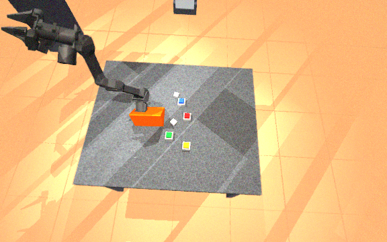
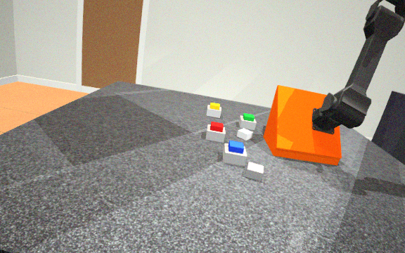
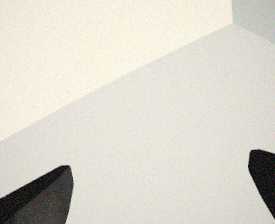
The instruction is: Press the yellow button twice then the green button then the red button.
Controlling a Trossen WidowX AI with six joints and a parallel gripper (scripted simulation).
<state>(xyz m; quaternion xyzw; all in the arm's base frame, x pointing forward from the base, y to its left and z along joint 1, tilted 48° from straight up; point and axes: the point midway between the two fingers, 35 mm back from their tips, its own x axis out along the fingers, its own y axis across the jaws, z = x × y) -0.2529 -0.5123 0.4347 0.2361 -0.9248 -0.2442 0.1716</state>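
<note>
The yellow button (image 1: 186, 145) (image 2: 214, 106), green button (image 1: 168, 135) (image 2: 248, 117), red button (image 1: 187, 115) (image 2: 216, 126) and blue button (image 1: 181, 101) (image 2: 235, 146) sit in white housings near the middle of the grey table (image 1: 119, 168) (image 2: 83, 176). Two small white blocks (image 1: 173, 122) (image 1: 176, 94) (image 2: 245, 133) (image 2: 254, 168) lie among them. My gripper (image 1: 12, 23) is raised high, far left of the table, fingers wide apart and empty, pointing away from the buttons. In the wrist view the two dark fingertips frame only a pale wall.
The arm's orange base (image 1: 147, 116) (image 2: 302, 126) stands on the table just left of the buttons. A dark box (image 1: 185, 7) (image 2: 403, 126) stands off the table's far side.
</note>
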